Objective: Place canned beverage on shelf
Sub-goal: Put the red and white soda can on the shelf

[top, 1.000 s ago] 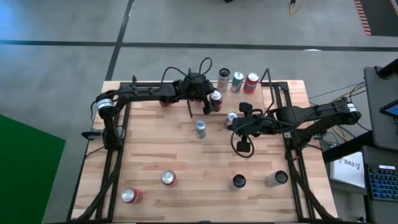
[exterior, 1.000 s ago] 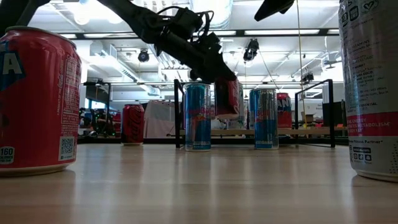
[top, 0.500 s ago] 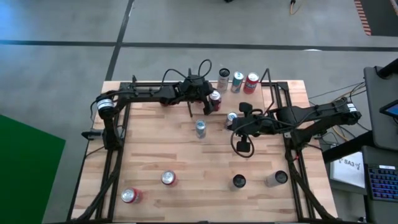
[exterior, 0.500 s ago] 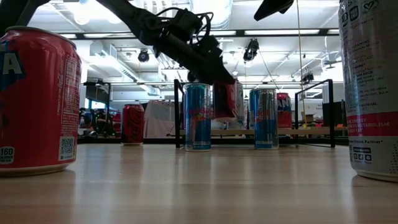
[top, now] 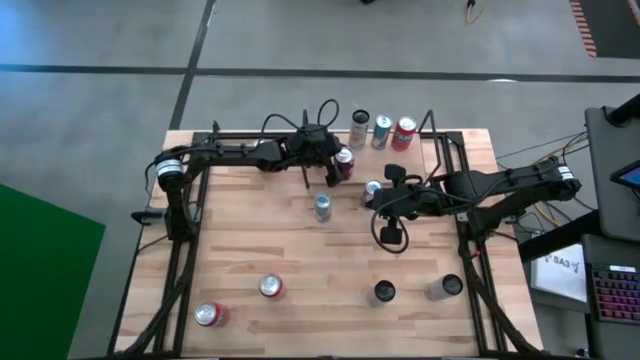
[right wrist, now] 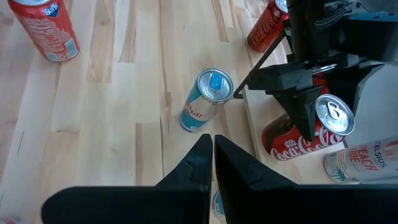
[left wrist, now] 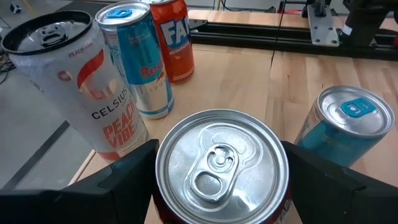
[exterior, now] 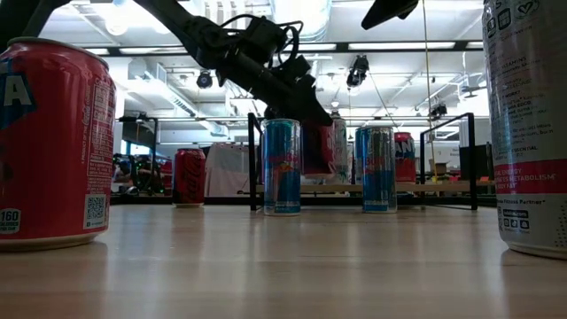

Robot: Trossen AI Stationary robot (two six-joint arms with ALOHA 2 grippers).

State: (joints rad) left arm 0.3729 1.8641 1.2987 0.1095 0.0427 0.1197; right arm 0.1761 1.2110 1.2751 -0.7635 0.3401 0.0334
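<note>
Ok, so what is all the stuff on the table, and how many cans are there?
table: one, light wood planks, under everything
shelf: one, light wood with black posts, at the table's far edge
shelf cans: three, white, blue-silver, orange-red, in a row on the shelf
cola can: one, red, held just above the shelf
blue cans: two, blue and silver, on the table in front of the shelf
red can: one, on the table left of the shelf
front cans: four, two red, one dark, one silver, near the front edge
left claw: dark, gripping the cola can
right claw: dark, shut, empty, over the middle
</note>
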